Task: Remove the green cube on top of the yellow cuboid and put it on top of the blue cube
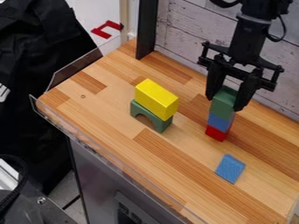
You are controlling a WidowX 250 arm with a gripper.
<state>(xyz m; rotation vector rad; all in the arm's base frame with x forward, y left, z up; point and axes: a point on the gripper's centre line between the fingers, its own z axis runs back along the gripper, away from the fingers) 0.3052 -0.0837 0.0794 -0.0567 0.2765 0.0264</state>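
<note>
The black gripper [225,103] hangs down at the right, its fingers closed against two sides of the green cube [223,104]. Directly beneath that cube is the blue cube [220,122], with no gap visible between them. A red block [217,133] forms the bottom of this upright stack. Left of the stack, the yellow cuboid [156,99] lies across a green arch block [151,116], with nothing on its top face.
A flat blue block [231,169] lies on the wooden table [158,164] in front of the stack. Behind the stack is a pale plank wall [187,37], with a black upright post [147,28] farther left. A clear rim [111,155] borders the table's front left edge.
</note>
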